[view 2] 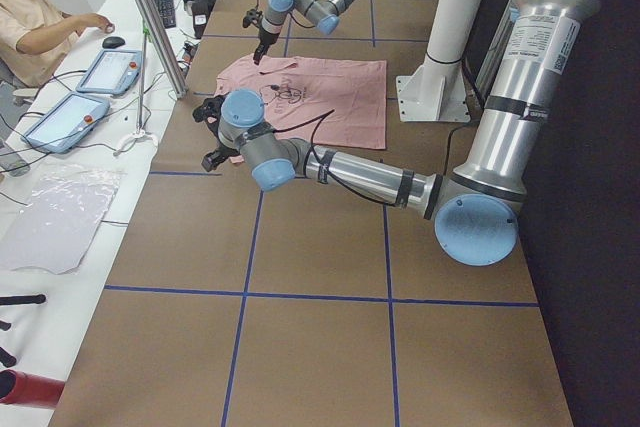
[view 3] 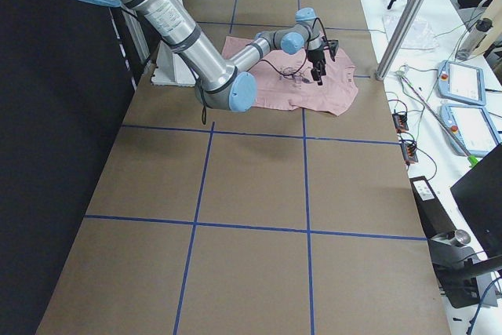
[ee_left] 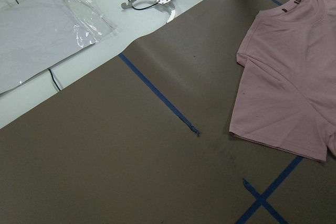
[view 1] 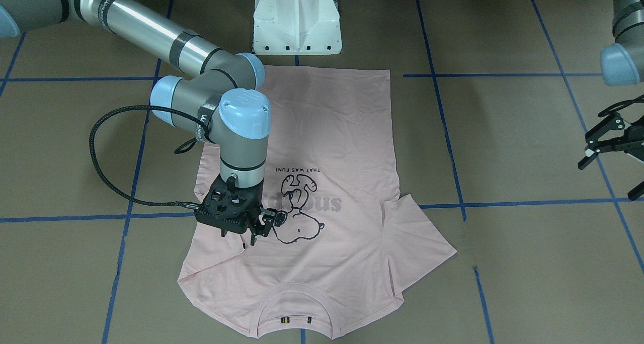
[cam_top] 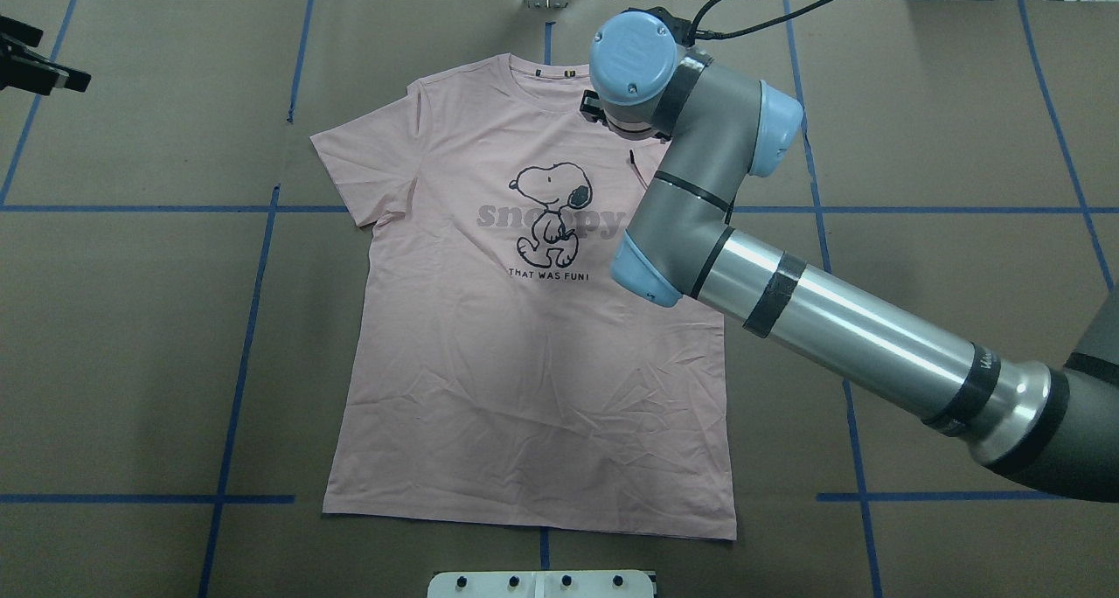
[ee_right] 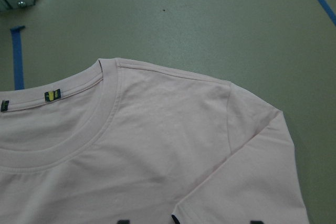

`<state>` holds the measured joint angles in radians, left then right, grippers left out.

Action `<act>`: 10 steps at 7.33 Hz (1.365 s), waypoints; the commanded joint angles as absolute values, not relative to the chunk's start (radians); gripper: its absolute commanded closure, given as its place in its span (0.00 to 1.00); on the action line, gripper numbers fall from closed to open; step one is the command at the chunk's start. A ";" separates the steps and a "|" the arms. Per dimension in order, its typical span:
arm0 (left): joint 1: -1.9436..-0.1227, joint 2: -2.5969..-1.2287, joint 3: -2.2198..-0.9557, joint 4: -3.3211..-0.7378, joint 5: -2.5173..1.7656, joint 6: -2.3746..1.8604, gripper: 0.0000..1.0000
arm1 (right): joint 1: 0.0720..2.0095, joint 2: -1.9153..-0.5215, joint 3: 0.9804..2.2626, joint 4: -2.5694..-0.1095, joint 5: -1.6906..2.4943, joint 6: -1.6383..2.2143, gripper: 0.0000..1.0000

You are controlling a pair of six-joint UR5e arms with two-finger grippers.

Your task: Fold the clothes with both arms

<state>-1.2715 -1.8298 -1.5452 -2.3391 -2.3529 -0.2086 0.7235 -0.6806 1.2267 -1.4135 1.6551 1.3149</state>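
Observation:
The pale pink T-shirt (view 1: 342, 148) lies flat and face up on the brown table, collar toward the far edge, in the overhead view (cam_top: 524, 362) too. The sleeve on my left is spread out (ee_left: 283, 114). The sleeve on my right lies folded in over the shirt's front. My right gripper (view 1: 260, 231) hovers just above the shirt by the dog's head, near that shoulder, open and empty. The wrist hides it in the overhead view. My left gripper (view 1: 606, 178) is open and empty, well off the shirt to my left (cam_top: 61, 60).
The white pedestal base (view 1: 297, 22) stands at the hem end of the shirt. Blue tape lines (cam_top: 245, 353) cross the table. An operator (view 2: 40, 17) sits at a side bench with tablets. A plastic sheet (ee_left: 42, 30) and a metal tool (ee_left: 152, 1) lie beyond the table's far edge.

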 commanded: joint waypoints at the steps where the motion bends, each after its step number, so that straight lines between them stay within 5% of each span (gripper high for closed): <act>1: -1.131 -1.879 -1.540 -2.338 -2.202 -0.448 0.00 | 0.819 -0.757 1.300 -1.417 1.808 1.124 0.00; 2: -1.064 -1.947 -1.502 -2.329 -2.144 -0.565 0.00 | 0.875 -0.832 1.360 -1.402 1.880 1.000 0.00; 4: -0.997 -2.018 -1.422 -2.335 -2.039 -0.719 0.28 | 1.001 -0.999 1.446 -1.288 2.055 0.812 0.00; 5: -0.971 -2.038 -1.395 -2.338 -1.975 -0.786 0.34 | 1.032 -1.079 1.448 -1.161 2.119 0.796 0.00; 10: -0.848 -2.137 -1.111 -2.505 -1.758 -0.876 0.41 | 1.048 -1.127 1.473 -1.129 2.120 0.808 0.00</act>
